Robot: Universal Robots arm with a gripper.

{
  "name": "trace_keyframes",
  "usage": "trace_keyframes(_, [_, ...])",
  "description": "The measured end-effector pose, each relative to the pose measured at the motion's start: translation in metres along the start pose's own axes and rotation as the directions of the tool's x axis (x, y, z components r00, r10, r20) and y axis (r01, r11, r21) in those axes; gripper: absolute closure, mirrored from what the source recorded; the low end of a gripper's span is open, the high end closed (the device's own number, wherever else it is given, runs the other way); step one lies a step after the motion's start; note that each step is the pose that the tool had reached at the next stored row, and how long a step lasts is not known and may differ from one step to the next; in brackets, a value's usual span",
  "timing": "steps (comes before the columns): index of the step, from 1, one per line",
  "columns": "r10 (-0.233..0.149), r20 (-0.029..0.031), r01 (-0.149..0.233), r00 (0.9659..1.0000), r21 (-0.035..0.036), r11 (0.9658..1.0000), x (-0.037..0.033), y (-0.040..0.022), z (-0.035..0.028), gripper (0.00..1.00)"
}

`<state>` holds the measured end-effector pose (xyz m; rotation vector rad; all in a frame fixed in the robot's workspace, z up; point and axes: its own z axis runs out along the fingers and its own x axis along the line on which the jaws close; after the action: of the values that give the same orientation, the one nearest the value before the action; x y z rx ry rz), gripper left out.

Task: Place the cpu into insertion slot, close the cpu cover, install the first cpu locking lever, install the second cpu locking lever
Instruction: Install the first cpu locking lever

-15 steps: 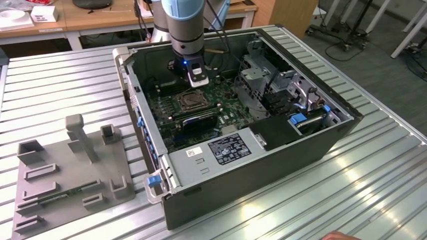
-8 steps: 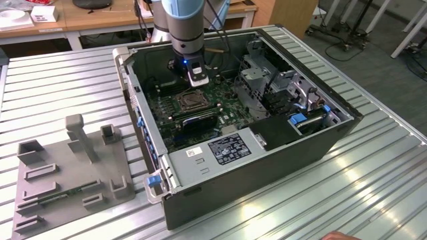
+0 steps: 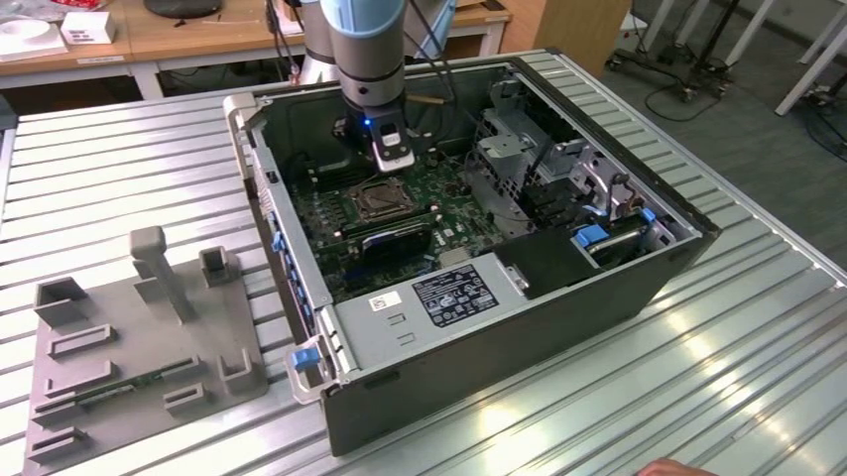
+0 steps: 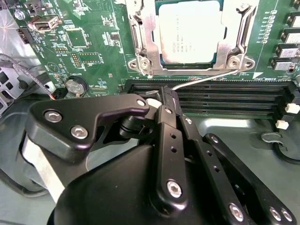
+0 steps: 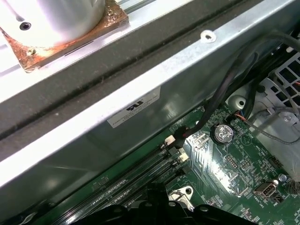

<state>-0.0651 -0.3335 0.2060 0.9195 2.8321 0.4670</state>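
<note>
Jaws seemingly clenched on locking lever [image 4: 206, 78]; it lies along the memory slots [image 4: 220, 101].

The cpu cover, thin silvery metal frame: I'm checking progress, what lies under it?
Under the cpu cover, the cpu's silvery metal top shows through the cut-out. The insertion slot beneath is covered.

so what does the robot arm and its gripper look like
The arm is a grey cylinder with a light blue band, and a small blue light glows near its wrist. The gripper is matte black metal: flat linked bars with silver screws, narrowing to slim fingers.
</note>
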Motion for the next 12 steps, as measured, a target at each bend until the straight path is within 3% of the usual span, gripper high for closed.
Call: trace_keyframes(12, [-0.001, 0.0016, 0.001, 1.0, 0.0024, 1.0, -0.0009, -0.0018, 0.0072, 0.89])
